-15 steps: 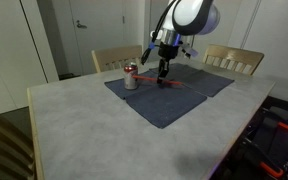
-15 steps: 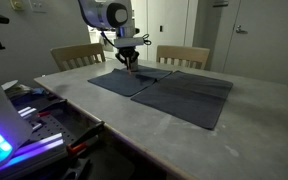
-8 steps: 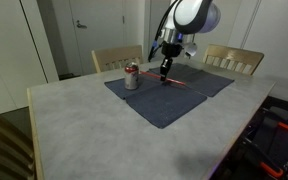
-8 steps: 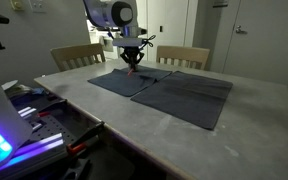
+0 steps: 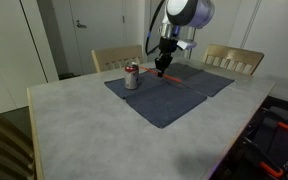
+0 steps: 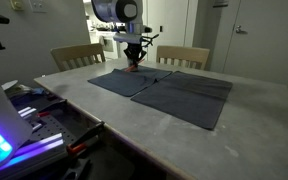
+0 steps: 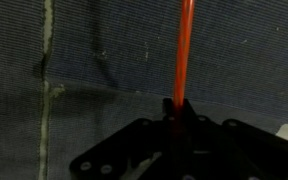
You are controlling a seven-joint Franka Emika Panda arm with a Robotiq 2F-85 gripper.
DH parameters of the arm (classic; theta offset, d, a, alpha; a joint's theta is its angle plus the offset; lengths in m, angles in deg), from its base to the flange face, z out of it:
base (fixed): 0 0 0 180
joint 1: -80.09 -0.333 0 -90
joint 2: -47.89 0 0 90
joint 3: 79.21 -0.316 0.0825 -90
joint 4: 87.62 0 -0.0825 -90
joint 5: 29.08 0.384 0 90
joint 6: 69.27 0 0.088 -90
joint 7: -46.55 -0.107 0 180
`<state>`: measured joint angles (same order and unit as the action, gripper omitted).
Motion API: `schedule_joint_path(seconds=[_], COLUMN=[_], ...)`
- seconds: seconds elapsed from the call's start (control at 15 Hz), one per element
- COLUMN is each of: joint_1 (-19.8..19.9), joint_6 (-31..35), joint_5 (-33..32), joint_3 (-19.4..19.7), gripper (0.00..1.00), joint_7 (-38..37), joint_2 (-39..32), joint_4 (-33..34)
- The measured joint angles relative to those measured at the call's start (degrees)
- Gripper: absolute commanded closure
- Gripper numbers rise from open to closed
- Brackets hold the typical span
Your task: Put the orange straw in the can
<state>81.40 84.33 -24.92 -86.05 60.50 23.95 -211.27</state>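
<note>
Clearly gripper [image 7: 177,108] clamps 1 orange straw [image 7: 183,50] — 1 can [image 5: 131,77] (upright).

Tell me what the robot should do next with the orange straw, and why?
Probably carry the orange straw sideways toward the can. The gripper is shut on the straw above the dark cloth, while the can stands on that cloth off to the side, so the straw is not over its top yet.

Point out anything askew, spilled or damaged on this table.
Nothing is spilled or broken. The can stands upright on the dark cloth. Only the orange straw sits askew: the gripper pinches it near the middle and it slants down towards the cloth.
</note>
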Motion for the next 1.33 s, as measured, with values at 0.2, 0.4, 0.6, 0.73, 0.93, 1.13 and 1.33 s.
schedule_joint_path(seconds=[0.2,0.4,0.6,0.73,0.93,1.13,1.33], joint_1=[0.3,0.4,0.4,0.3,-0.3,-0.9,-1.0], joint_6=[-1.0,-2.0,-4.1,-6.0,-7.6,-7.7,-7.5], joint_5=[1.6,1.7,1.7,1.7,1.7,1.7,1.7], joint_3=[0.2,1.0,1.8,1.8,1.8,1.8,1.8], gripper=[0.98,0.98,0.98,0.98,0.98,0.98,0.98], joint_7=[-2.1,-5.5,-8.1,-9.5,-11.4,-12.7,-12.9], joint_2=[-2.6,-6.1,-9.9,-12.0,-14.3,-16.0,-17.0], joint_4=[3.6,8.2,13.0,15.4,17.5,18.6,19.8])
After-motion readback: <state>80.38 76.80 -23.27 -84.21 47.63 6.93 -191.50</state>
